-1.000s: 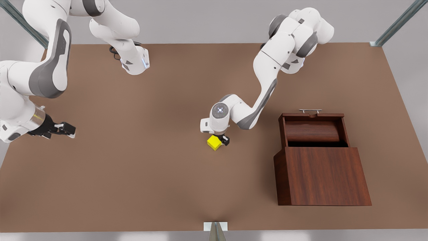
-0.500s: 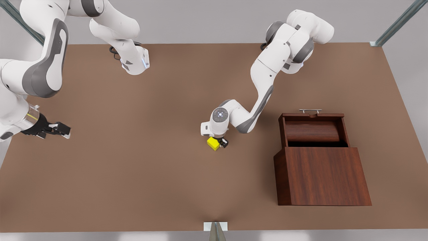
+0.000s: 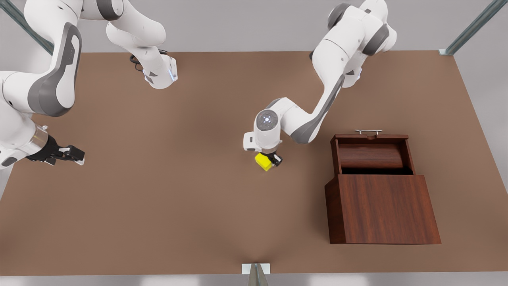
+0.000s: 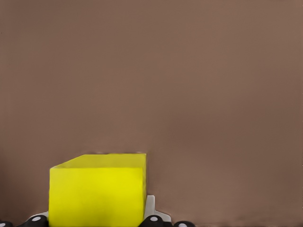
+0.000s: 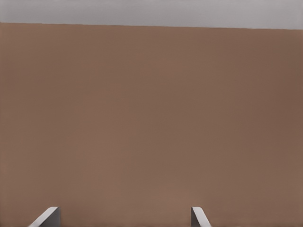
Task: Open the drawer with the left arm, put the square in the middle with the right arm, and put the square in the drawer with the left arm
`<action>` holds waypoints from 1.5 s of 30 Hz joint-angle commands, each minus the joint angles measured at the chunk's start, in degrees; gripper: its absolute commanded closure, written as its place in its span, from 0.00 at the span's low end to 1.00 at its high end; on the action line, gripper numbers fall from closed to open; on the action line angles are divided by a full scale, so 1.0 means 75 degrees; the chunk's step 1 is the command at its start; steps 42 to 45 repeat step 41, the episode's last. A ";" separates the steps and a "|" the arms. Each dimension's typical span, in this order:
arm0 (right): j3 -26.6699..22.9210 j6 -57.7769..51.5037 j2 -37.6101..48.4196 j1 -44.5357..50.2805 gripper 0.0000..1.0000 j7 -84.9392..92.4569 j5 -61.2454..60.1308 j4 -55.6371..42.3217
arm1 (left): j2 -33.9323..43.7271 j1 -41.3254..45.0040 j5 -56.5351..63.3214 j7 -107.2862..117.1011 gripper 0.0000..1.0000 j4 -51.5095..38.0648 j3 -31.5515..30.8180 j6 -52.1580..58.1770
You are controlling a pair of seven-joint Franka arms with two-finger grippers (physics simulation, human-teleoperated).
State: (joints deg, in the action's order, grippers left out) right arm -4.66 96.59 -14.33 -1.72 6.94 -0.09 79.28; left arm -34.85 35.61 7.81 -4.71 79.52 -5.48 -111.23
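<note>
Yellow square (image 3: 263, 161) clamped in the down-pointing left gripper (image 3: 269, 161) (right gripper (image 3: 75, 155), fingers apart, waits).

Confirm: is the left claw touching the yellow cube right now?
Touching. The left wrist view shows the yellow cube seated between the left claw's fingers; in the front view they grip its sides.
</note>
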 commanded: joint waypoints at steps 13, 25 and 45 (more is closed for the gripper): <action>0.0011 0.0035 -0.0070 -0.0028 0.00 -0.0023 -0.0023 0.0000 | 0.2116 0.0021 -0.1311 -0.7223 0.29 0.1772 0.4093 0.1835; -0.0012 -0.0223 0.0024 -0.0227 0.00 0.0000 0.0000 -0.0129 | 0.1752 -0.0014 -0.1346 -0.7952 0.00 0.1983 0.5090 0.2479; 0.0000 -0.0246 -0.0023 -0.0368 0.00 0.0000 0.0000 -0.0223 | 0.3088 -0.4197 -0.0256 0.1343 0.00 0.0038 -0.0078 0.2420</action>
